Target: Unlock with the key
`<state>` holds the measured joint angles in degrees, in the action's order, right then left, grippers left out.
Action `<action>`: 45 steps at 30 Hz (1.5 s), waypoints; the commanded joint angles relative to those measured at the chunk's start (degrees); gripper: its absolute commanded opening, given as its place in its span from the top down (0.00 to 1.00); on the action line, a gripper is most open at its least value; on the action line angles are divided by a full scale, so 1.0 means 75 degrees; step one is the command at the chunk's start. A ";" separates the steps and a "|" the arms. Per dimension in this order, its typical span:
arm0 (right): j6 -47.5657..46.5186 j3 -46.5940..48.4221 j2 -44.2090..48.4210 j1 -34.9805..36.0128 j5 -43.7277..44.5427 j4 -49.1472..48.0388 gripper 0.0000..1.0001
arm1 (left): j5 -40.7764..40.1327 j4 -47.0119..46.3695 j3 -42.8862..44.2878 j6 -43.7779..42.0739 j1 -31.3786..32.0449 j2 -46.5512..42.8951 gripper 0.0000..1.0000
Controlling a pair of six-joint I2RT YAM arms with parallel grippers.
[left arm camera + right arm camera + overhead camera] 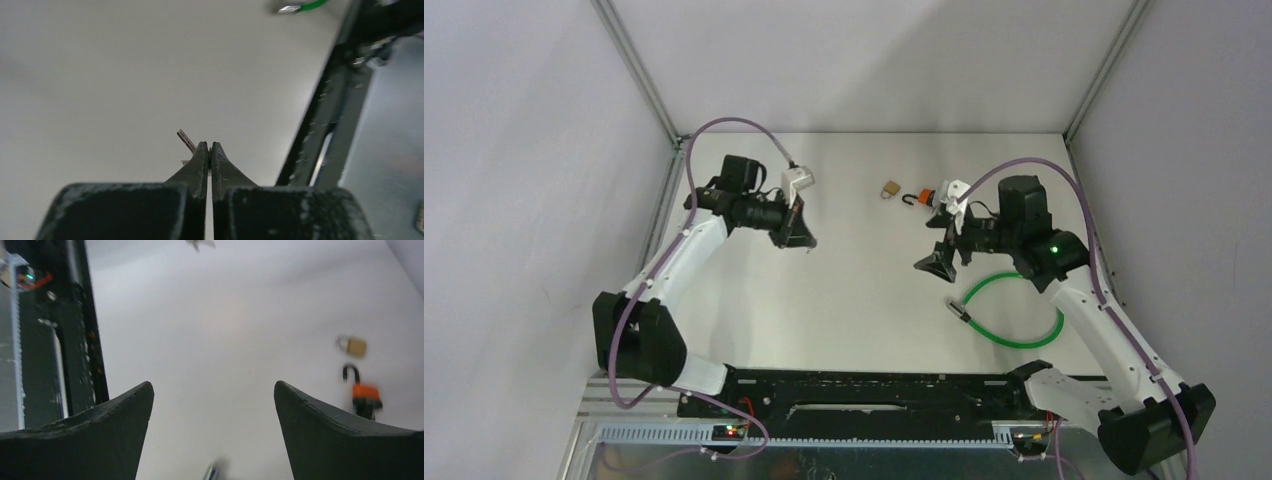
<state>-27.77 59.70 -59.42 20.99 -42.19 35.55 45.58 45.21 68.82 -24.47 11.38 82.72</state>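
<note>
My left gripper (801, 238) is shut on a small metal key, held above the table's left middle. In the left wrist view the key blade (186, 140) sticks out to the left of the closed tips (210, 146). A small brass padlock (890, 189) lies at the back middle, also in the right wrist view (353, 345). Next to it lies an orange padlock (921, 197) with a black shackle that looks swung open (364, 394). My right gripper (938, 262) is open and empty (212, 390), hovering in front of the two padlocks.
A green cable loop (1016, 310) with a metal end (957, 308) lies on the table at the right front, under my right arm. Its blurred metal end shows below the right jaws (212, 471). The black base rail (854, 390) runs along the near edge.
</note>
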 commanded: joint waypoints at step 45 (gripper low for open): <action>-0.0959 0.0749 -0.0890 0.2148 -0.1611 -0.0839 0.68 | 0.2585 -0.1162 0.1196 0.1557 0.3495 -0.0563 1.00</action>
<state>-35.35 63.07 -67.42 36.23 -55.05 31.20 64.69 36.62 74.81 -11.16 36.88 78.81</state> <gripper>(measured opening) 0.349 0.008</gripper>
